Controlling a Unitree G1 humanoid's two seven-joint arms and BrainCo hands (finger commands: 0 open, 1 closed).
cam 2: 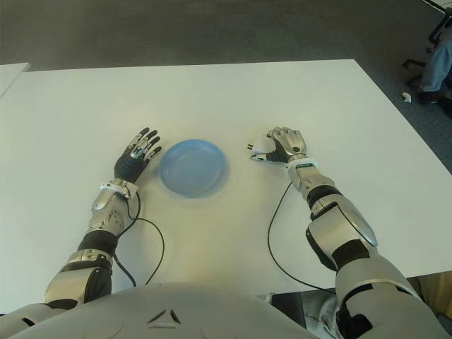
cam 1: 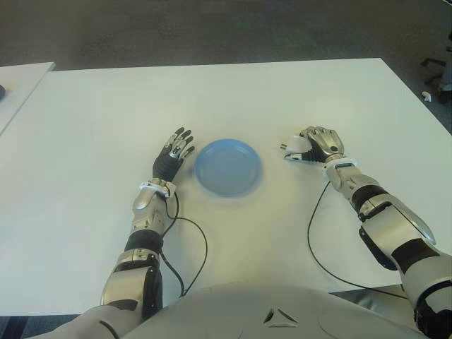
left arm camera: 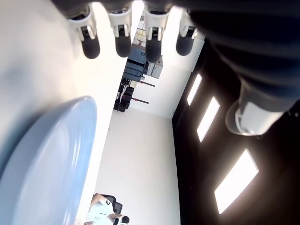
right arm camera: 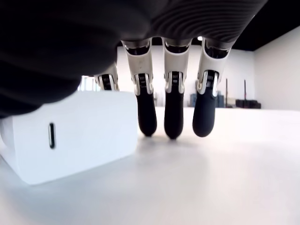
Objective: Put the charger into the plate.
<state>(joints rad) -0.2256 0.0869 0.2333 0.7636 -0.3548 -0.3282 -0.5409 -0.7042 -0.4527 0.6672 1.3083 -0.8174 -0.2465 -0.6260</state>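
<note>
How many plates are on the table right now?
1. The blue plate sits on the white table, between the left robot hand and the right robot hand.

right robot hand (cam 2: pixel 282 146) over charger (cam 2: pixel 262 150), plate (cam 2: pixel 192 167) to its left

We see a white table (cam 1: pixel 233 247) filling most of the head views, its far edge running straight across. Beyond it, dark grey carpet floor (cam 1: pixel 212 32). A second white table (cam 1: pixel 21 81) sits at far left, separated by a narrow gap. At far right, an office chair base (cam 2: pixel 424 60) and a person's leg (cam 2: pixel 436 67) on the carpet, with a small white object (cam 2: pixel 406 97) on the floor near it. Wrist views show white walls (right arm camera: pixel 276 75), a dark ceiling with rectangular light panels (left arm camera: pixel 234 180), and dark equipment (left arm camera: pixel 140 65) against a far wall.
</note>
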